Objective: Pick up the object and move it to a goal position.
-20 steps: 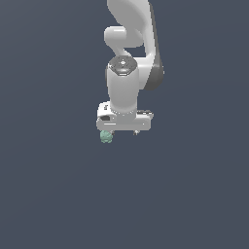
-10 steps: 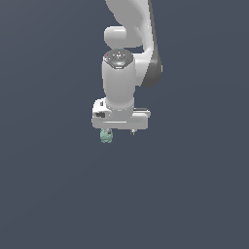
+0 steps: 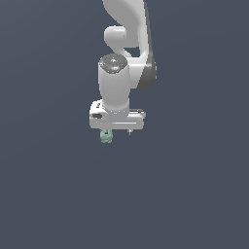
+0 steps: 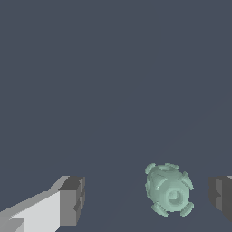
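The object (image 3: 106, 137) is a small pale mint-green knobbly lump, seen in the exterior view just under the left end of the white gripper bar. My gripper (image 3: 116, 132) hangs straight down over it. In the wrist view the object (image 4: 170, 195) lies between the two dark fingertips of my gripper (image 4: 145, 197), much nearer one fingertip (image 4: 221, 197) than the other (image 4: 71, 200). Floor shows on both sides of the lump, so neither pad touches it. The gripper is open.
A plain dark grey-blue surface (image 3: 194, 194) fills both views. The white arm (image 3: 126, 29) rises from the gripper toward the top of the exterior view. Nothing else shows.
The gripper bar and wrist have shifted a little toward the exterior view's left. The object has stayed where it was.
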Robot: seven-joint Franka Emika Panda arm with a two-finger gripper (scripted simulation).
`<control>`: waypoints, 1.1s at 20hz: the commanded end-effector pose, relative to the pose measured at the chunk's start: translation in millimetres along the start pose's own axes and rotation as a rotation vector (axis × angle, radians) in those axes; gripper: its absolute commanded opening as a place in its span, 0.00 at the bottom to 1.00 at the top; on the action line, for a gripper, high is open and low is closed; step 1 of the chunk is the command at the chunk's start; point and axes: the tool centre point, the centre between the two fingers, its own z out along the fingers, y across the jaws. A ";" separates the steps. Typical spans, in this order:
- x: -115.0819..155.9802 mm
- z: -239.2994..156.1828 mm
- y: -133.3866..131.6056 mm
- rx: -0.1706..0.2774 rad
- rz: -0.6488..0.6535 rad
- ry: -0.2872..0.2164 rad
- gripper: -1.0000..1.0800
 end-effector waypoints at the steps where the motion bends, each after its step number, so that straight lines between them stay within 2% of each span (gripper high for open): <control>1: -7.6 10.8 9.3 0.001 -0.001 -0.004 0.96; 12: -61.7 69.8 59.0 0.007 -0.011 -0.022 0.96; 17: -75.1 80.9 68.8 0.007 -0.013 -0.026 0.96; 22: -76.2 82.4 69.6 0.007 -0.012 -0.027 0.96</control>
